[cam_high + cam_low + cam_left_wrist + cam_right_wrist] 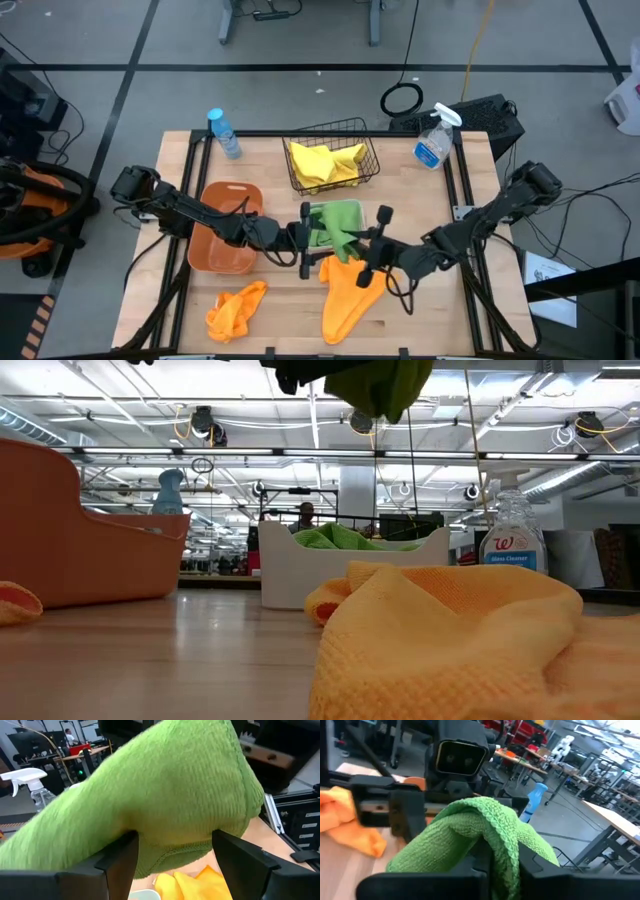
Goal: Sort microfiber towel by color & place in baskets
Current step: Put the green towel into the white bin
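Note:
A green microfiber towel (338, 222) is lifted above the white bin (300, 575), where another green towel (340, 538) lies. My right gripper (362, 250) is shut on the lifted towel. My left gripper (303, 240) is open, its fingers standing on either side of the same towel (175, 795). The black wire basket (365, 128) holds a yellow towel (325, 163). The orange tub (225, 240) sits under the left arm. Two orange towels (237, 308) (350, 290) lie rumpled on the table's near part. My right gripper pinches a bunched fold of the green towel (485, 827) between its two fingers; the cloth drapes over the fingertips and hides the pads. The towel is lifted clear above the white bin and hangs slack (380, 385). My left gripper: the towel bulges between its open fingers (120, 855); whether it touches them, I cannot tell.
A spray bottle (432, 140) stands at the table's far right and a blue-capped water bottle (222, 132) at the far left. The two grippers face each other closely over the table's middle. Bare wood shows between the two orange towels.

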Tool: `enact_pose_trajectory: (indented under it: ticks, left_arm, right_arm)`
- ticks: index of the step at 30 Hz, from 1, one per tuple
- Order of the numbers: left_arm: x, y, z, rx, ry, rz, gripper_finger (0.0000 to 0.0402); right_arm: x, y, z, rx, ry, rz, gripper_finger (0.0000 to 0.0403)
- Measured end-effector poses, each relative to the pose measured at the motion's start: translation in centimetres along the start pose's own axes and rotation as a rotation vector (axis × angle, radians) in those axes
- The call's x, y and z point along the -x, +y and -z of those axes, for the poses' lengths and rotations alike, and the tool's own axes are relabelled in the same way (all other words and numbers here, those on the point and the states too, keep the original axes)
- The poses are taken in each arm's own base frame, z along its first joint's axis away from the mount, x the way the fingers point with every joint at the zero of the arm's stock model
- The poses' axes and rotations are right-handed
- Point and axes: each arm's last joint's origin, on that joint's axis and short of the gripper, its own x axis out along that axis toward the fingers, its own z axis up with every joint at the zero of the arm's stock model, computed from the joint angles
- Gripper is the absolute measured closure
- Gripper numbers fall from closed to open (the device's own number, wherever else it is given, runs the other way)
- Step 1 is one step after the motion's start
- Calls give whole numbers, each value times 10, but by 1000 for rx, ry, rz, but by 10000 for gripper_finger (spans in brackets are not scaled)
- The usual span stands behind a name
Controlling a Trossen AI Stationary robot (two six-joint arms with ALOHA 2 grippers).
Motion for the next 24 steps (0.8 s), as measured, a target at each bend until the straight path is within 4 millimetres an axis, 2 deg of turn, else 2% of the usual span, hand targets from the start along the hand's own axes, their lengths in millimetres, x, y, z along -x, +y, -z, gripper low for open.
enact_pose_trajectory:
  ticks: [6, 11, 15, 21, 24]
  left_arm:
    - [0, 1, 0, -18, -1, -18, 144]
    - [0, 1, 2, -51, 24, -63, 144]
    - [0, 1, 2, -52, 25, -64, 144]
    - [0, 1, 1, -52, 22, -64, 144]
    - [0, 1, 1, -61, 16, -68, 144]
  right_arm:
    - [-18, 6, 5, -6, -23, -34, 370]
    - [-19, 6, 7, -7, -10, -35, 340]
    - [-13, 7, 7, 0, 5, -53, 274]
    - [-7, 13, 10, 17, 22, -75, 139]
    - [-7, 14, 12, 38, 35, -89, 87]
